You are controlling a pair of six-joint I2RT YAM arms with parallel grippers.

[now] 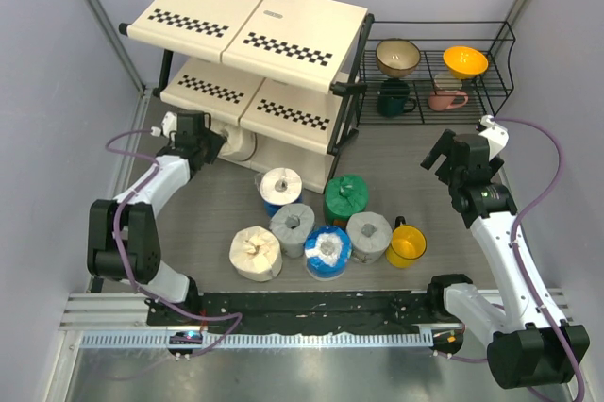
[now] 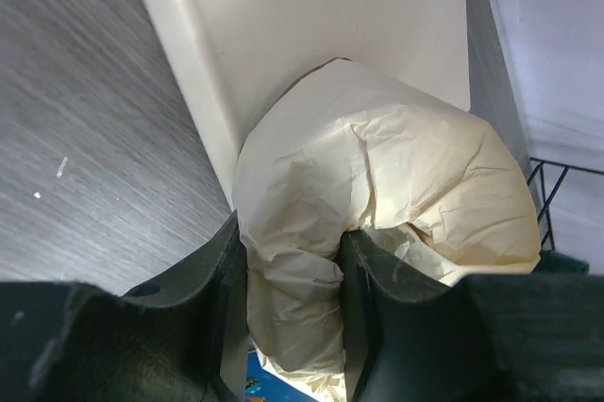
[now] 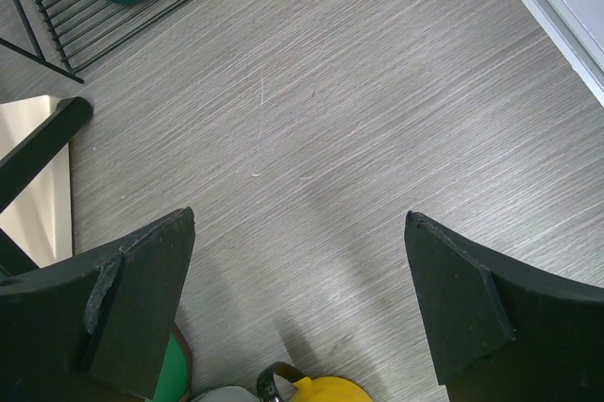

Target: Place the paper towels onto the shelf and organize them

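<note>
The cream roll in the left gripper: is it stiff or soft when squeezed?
Probably soft: the wrapper of the cream roll creases where the left gripper pinches it. Likely light; being cylindrical, it may roll if released sideways.

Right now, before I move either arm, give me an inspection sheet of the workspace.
Surface: grey table, faint scratches.
Job's things: shelf; held cream roll under its middle tier. Loose on the table: cream roll, grey rolls, blue-and-white rolls, green roll.
Clutter: yellow mug next to one grey roll; wire rack with bowls and mugs.
Grippers: left gripper shut on the held cream roll; right gripper open over bare table.
Cables: purple cables, one along each arm, no snag seen.
Surroundings: grey walls; metal rail at near edge.
</note>
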